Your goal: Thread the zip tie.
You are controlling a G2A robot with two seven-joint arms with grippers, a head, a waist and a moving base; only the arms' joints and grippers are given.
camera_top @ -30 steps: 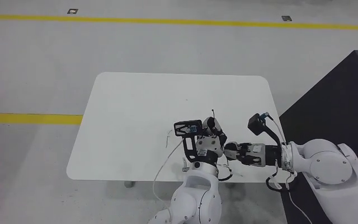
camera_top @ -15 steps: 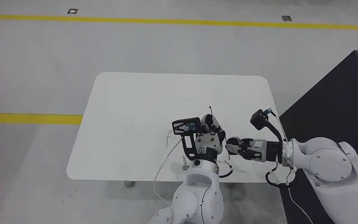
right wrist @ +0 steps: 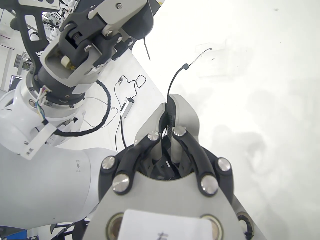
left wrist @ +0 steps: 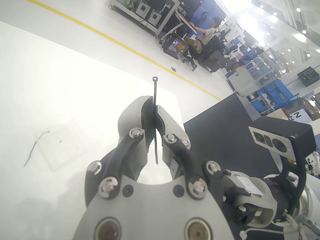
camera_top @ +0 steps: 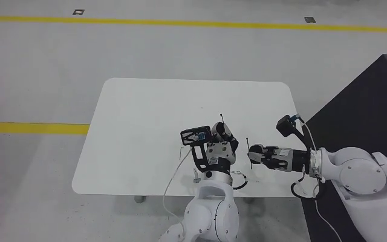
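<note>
Two ties (left wrist: 154, 91) (right wrist: 173, 79) — straight in left fingers (left wrist: 130, 117), curved in right fingers (right wrist: 186, 114).

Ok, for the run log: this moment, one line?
left hand: shut on black plastic zip tie | right hand: shut on second black zip tie | ties apart, unthreaded

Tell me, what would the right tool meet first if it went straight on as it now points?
Probably the left tool, which holds its own zip tie: in the top view the right tool points toward it across a gap. Height is unclear, so it could pass beside it.
</note>
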